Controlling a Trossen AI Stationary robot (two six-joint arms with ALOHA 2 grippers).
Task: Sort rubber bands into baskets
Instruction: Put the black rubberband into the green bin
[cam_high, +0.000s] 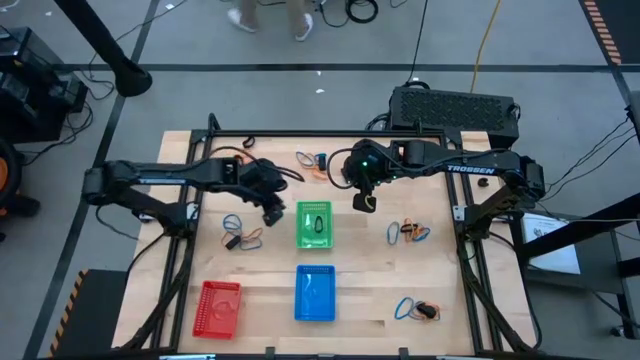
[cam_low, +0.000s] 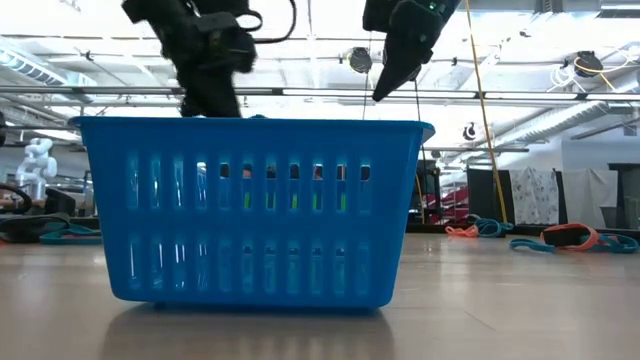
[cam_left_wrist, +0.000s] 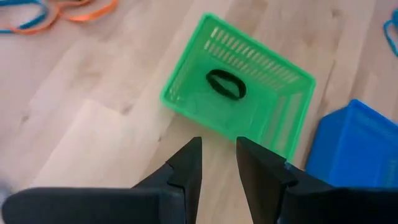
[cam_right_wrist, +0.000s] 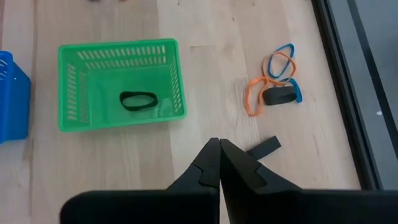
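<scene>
- Three baskets: red basket (cam_high: 218, 307) front left, blue basket (cam_high: 315, 293) front centre, green basket (cam_high: 314, 224) behind it holding one black band (cam_right_wrist: 137, 101).
- Loose rubber bands (cam_high: 408, 233) in five small clusters across the wooden worktop (cam_high: 360, 280); grey floor beyond.
- Left gripper (cam_left_wrist: 217, 163) beside the green basket, fingers slightly apart, empty.
- Right gripper (cam_right_wrist: 219, 155) right of that basket, fingers pressed together on a black band.
</scene>
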